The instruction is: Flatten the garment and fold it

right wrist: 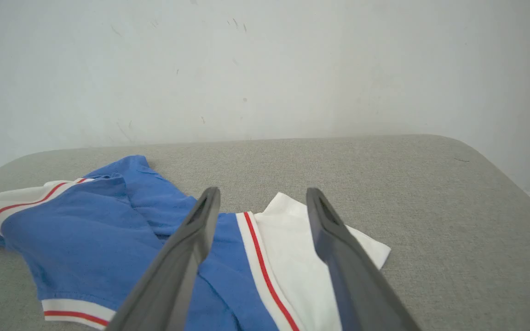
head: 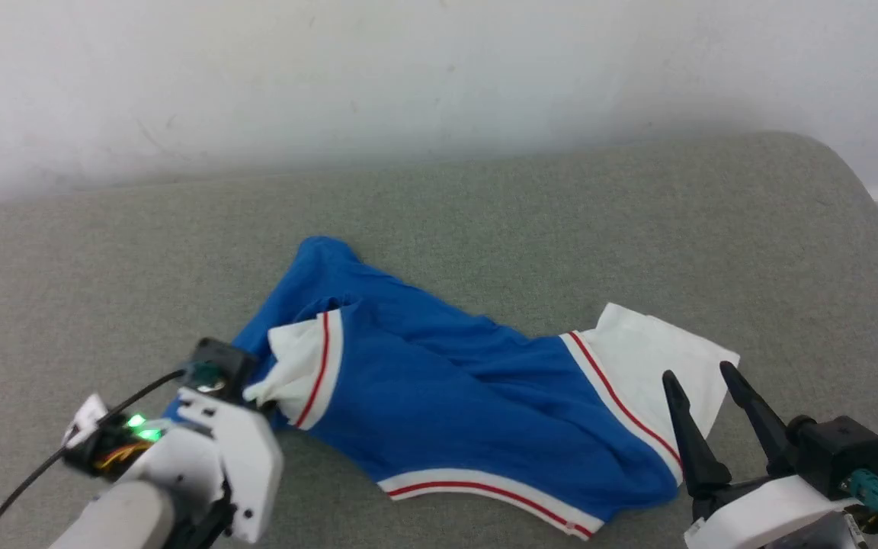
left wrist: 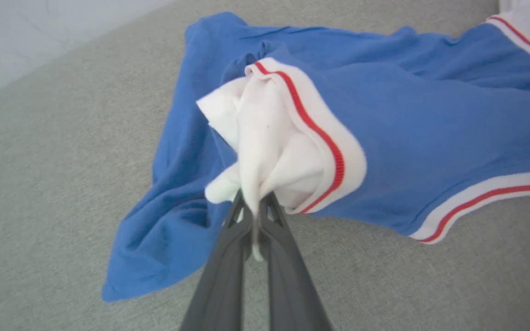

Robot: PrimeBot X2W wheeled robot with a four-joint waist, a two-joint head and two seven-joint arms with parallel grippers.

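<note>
Your left gripper [left wrist: 255,210] is closed on the garment [left wrist: 412,119], pinching a bunched white sleeve end [left wrist: 265,138] right at its fingertips. From that gripper the blue body stretches ahead and off to its right. A loose blue flap lies crumpled to its left on the grey fabric-covered surface [left wrist: 39,184].

Your right gripper [head: 698,371] is open, with its fingers spread wide and nothing between them. The other white sleeve [head: 652,343] lies flat just ahead of and beneath its fingertips, and they do not touch it. The red-and-white striped hem [head: 485,488] runs to the left of this gripper. The garment is still rumpled between the two grippers.
</note>
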